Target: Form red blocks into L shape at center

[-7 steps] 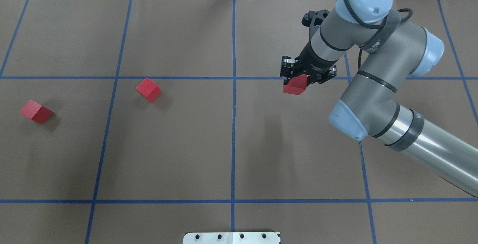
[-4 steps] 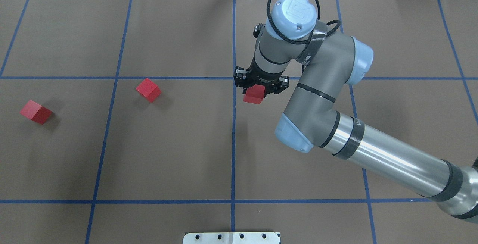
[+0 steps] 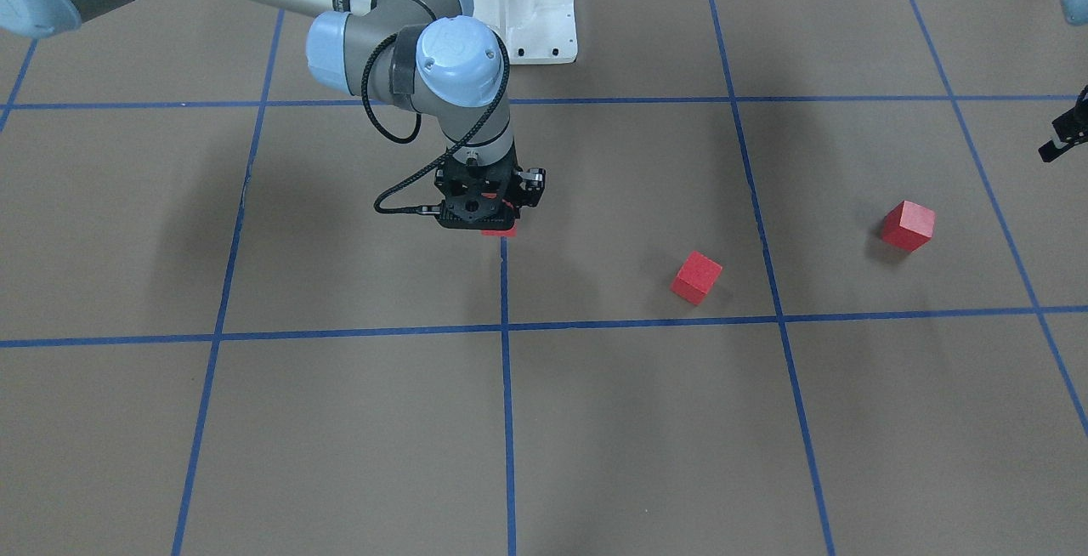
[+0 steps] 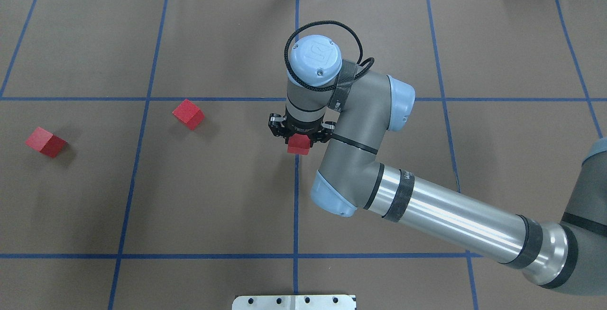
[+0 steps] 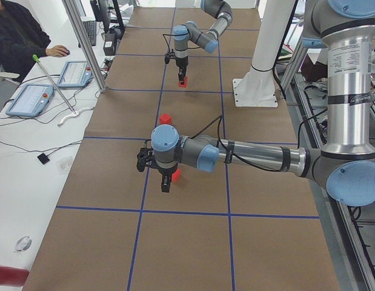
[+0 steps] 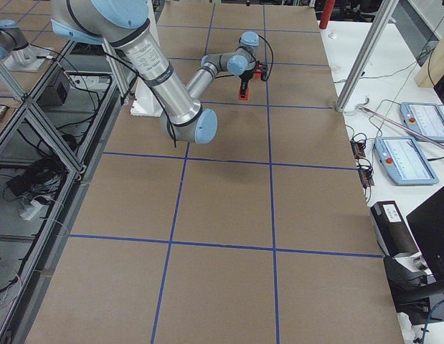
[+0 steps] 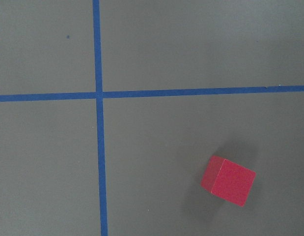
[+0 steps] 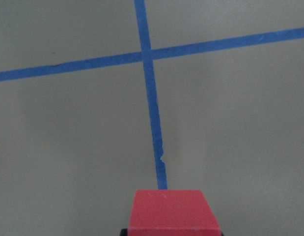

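My right gripper (image 4: 299, 140) is shut on a red block (image 4: 298, 145) and holds it over the vertical blue centre line (image 4: 296, 196). The right wrist view shows that block (image 8: 171, 211) at the bottom edge, right over the tape line (image 8: 151, 93). A second red block (image 4: 188, 113) lies in the square left of the centre. A third red block (image 4: 45, 141) lies far left; it also shows in the left wrist view (image 7: 228, 180). My left gripper (image 3: 1064, 135) only peeks in at the front view's right edge, and I cannot tell whether it is open or shut.
Brown paper covers the table, with a blue tape grid (image 4: 142, 98). The white robot base (image 3: 523, 3) stands at the near edge. An operator (image 5: 17, 36) and tablets (image 5: 29, 100) are at the far side.
My right arm has swung left with the red block, from the right-hand square to the centre line, and a little nearer the robot. The two loose blocks have not moved.
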Available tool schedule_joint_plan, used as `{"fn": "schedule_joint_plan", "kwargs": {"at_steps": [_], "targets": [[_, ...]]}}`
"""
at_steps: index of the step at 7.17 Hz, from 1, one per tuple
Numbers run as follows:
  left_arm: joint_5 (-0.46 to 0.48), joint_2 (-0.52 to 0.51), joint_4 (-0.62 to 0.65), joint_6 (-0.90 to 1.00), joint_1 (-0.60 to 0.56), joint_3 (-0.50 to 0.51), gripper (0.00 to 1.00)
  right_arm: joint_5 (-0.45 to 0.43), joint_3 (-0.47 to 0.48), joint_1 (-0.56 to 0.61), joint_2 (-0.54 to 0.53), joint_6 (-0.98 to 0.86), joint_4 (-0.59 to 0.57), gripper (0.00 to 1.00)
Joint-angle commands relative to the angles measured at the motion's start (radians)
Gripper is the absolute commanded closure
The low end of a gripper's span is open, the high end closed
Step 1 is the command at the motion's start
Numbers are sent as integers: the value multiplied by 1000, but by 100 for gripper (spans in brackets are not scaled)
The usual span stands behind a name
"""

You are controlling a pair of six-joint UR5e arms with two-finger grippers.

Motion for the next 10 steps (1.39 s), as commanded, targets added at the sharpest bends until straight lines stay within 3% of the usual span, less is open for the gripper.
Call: {"fn": "schedule_joint_plan", "kwargs": {"at_steps": [1,2,3,4,5,9,10], "targets": [[0,0,-1,0,2,0,0,-9,-28,-19,2,0,20,100],[0,0,-2,0,2,0,0,-11,-39,-21,4,-2,23,100],[0,-3,-2,0,2,-1,0,-14,-42,-27,4,-4,23,59],[0,-3,-2,0,2,-1,0,-14,-46,-27,4,-4,23,52],[0,-3,-2,0,2,-1,0,-15,-48,-33,1,-5,23,35],[-1,-15,-5,-44,18,-7,0,-31,-59,-42,2,-5,50,32],[5,-24,-58,-120,64,-9,0,-32,-57,-42,2,-8,50,2]]}}
